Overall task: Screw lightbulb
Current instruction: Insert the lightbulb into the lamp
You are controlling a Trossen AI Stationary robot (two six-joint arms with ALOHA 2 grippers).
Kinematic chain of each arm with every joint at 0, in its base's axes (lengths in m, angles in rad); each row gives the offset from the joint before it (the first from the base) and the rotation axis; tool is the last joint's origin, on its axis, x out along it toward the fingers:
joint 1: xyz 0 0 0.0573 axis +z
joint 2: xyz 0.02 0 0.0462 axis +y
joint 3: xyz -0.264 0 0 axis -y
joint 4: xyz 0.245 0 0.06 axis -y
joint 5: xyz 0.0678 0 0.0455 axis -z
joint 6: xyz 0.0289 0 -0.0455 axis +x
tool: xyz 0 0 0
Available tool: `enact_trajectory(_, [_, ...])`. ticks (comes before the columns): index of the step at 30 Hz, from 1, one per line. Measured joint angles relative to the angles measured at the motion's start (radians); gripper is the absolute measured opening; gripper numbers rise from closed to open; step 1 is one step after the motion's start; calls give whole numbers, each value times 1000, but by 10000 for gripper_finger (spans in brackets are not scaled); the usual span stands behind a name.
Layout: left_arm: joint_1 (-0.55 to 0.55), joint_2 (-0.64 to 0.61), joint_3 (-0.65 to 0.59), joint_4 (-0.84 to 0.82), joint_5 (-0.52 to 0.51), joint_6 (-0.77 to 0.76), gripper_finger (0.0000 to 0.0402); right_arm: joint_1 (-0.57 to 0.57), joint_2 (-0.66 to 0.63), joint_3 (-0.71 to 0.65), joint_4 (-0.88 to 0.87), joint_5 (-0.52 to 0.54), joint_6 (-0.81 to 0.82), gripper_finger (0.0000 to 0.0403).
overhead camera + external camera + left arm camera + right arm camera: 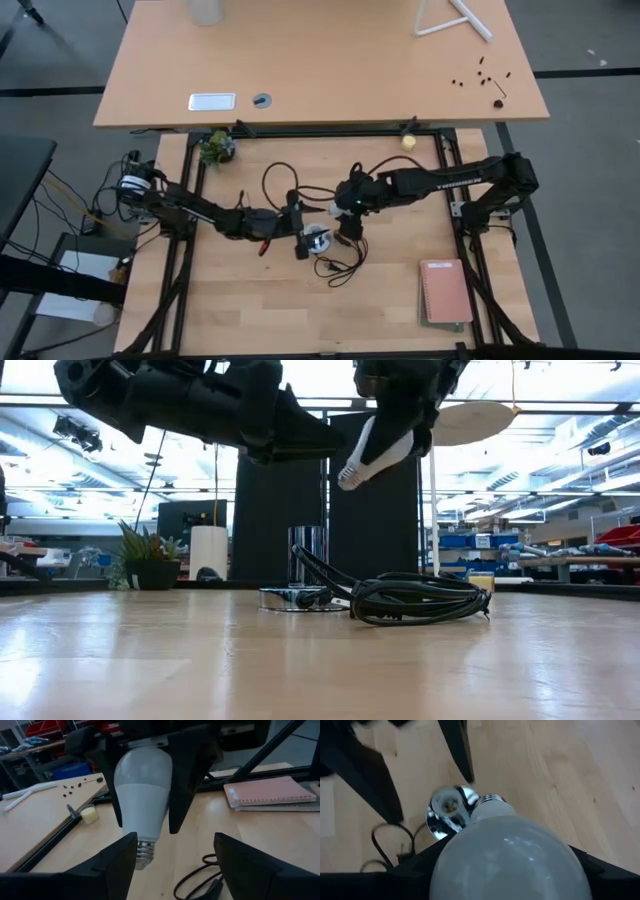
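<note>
While the right gripper (pixel 145 785) squeezes the lightbulb (pixel 142 795) by its round white top, the bulb hangs in the air with its screw end pointing down and a bit sideways. The socket (pixel 447 812) sits on the table (pixel 400 300) just below and beside that end. The left gripper (pixel 175 857) waits close by, fingers spread, holding nothing.

The socket (pixel 318 238) sits mid-table (pixel 400 300) with its cord (pixel 338 266) coiled just beside it. The bulb (pixel 375 457) hangs above the socket, apart from it. A notebook (pixel 445 291) lies well to the right.
</note>
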Motion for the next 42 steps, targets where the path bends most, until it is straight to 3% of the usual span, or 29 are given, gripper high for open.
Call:
enact_trajectory(22, [-3,-2,0,3,-17,-28,268,7,-1,1,90,-83,14,268])
enact_trajectory(30, [-46,-133,0,-218,-99,-74,268,23,-1,134,-133,16,-84,268])
enact_trajectory(35, [-61,-174,0,-387,-32,-202,268,47,-1,176,-132,-7,-192,268])
enact_trajectory(42, [-88,-164,-9,-599,-46,-377,268,51,0,206,-202,-30,-229,268])
